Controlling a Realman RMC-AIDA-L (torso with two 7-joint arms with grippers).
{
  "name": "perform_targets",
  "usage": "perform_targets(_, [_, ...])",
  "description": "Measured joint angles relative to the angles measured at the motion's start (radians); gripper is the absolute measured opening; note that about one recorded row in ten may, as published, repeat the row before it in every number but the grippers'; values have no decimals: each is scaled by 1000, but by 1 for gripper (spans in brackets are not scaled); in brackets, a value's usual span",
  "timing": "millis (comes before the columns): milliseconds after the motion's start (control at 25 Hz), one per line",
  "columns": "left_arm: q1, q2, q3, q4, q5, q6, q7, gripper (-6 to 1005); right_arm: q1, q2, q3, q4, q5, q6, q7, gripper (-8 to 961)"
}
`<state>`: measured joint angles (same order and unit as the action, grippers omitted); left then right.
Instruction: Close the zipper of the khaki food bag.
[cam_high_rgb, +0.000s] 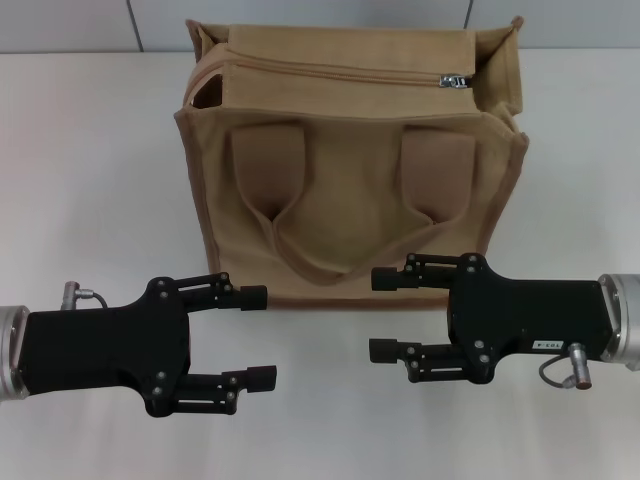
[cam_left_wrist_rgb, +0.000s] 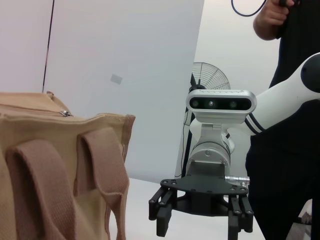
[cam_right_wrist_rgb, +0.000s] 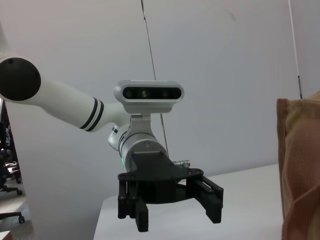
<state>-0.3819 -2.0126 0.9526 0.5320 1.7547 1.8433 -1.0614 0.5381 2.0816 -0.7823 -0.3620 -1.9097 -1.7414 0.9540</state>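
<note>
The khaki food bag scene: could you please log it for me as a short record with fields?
bag: boxy tan canvas food bag, upright on the white table
zipper: tan top zipper track; silver pull at the bag's right end
handles: wide brown-tan straps hanging down the front
left hand: open, in front of bag, apart
right hand: open, in front of bag, apart

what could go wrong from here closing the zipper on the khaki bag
1. The pull tab is small and sits at the far right end of the zipper, so the open fingers of the right gripper could easily miss or slip off it.
2. The khaki food bag stands free on the table; with the left gripper open and apart from it, pulling may drag or tip the bag.
</note>
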Motion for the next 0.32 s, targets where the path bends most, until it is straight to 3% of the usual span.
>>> perform_targets(320, [-1,0,0,0,0,2,0,784,2,0,0,0,0,1,0,724])
